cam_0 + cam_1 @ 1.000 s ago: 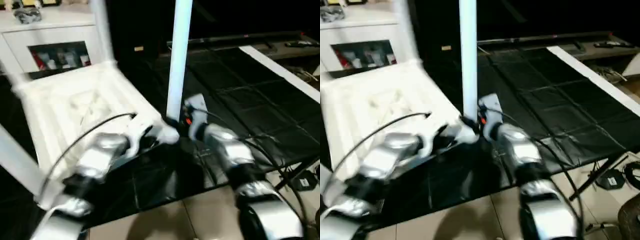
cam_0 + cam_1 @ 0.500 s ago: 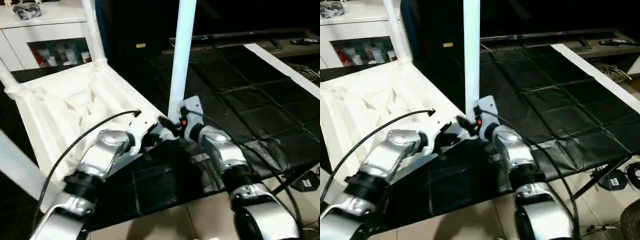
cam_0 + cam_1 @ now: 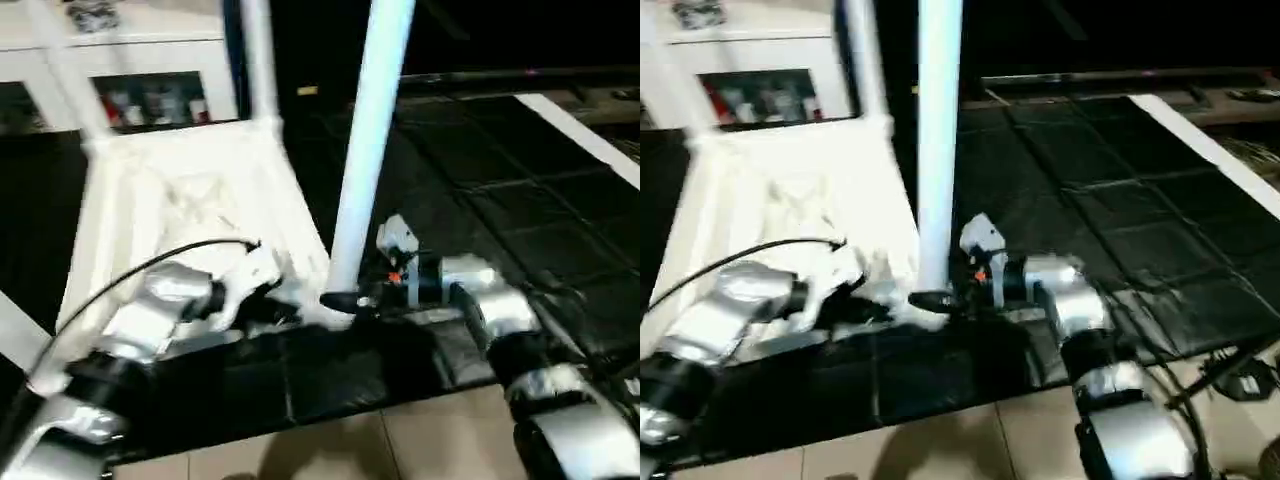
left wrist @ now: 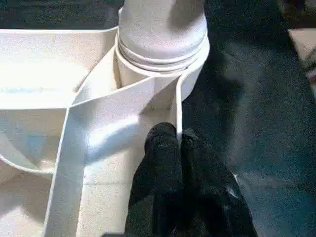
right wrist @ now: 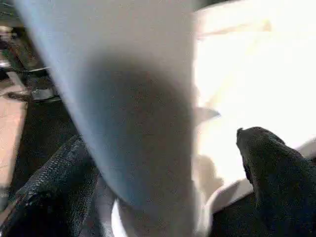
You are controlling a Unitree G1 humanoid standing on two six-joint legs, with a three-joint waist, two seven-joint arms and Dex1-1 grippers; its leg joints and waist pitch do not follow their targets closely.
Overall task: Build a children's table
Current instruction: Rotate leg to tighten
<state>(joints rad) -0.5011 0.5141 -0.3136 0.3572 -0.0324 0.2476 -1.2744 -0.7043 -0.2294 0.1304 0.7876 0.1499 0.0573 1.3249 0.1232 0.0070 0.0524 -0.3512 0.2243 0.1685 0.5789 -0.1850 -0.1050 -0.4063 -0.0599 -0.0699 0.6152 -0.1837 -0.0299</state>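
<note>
A: Where is the children's table [image 3: 190, 210]?

B: It lies upside down on a dark, tiled-looking mat [image 3: 500, 200], ribbed underside facing up. White tube legs stand in its corner sockets. The nearest leg [image 3: 365, 150] rises upright from the corner socket [image 4: 163, 64] closest to the robot; another leg [image 3: 255, 60] stands at the far corner.

A: And the left gripper [image 4: 175, 143]?

B: Its two black fingers are pressed tightly together, tips resting against the thin white rib that runs up to that near socket, just beside the base of the leg. Whether the rib is actually pinched between them, I cannot tell; nothing else is in its hold.

A: The right gripper [image 5: 163, 163]?

B: It is spread wide, one finger [image 5: 276, 168] on each side of the near leg's lower end, right above the socket. The leg fills the gap between them, yet the far finger stands apart from it, so the leg is straddled rather than clamped.

A: Anything beyond the table?

B: A white cabinet [image 3: 150, 60] with glass doors stands behind it, small items on its shelf. A white strip [image 3: 575, 135] crosses the mat on the right, and pale floor tiles [image 3: 400, 450] show at the near edge.
</note>
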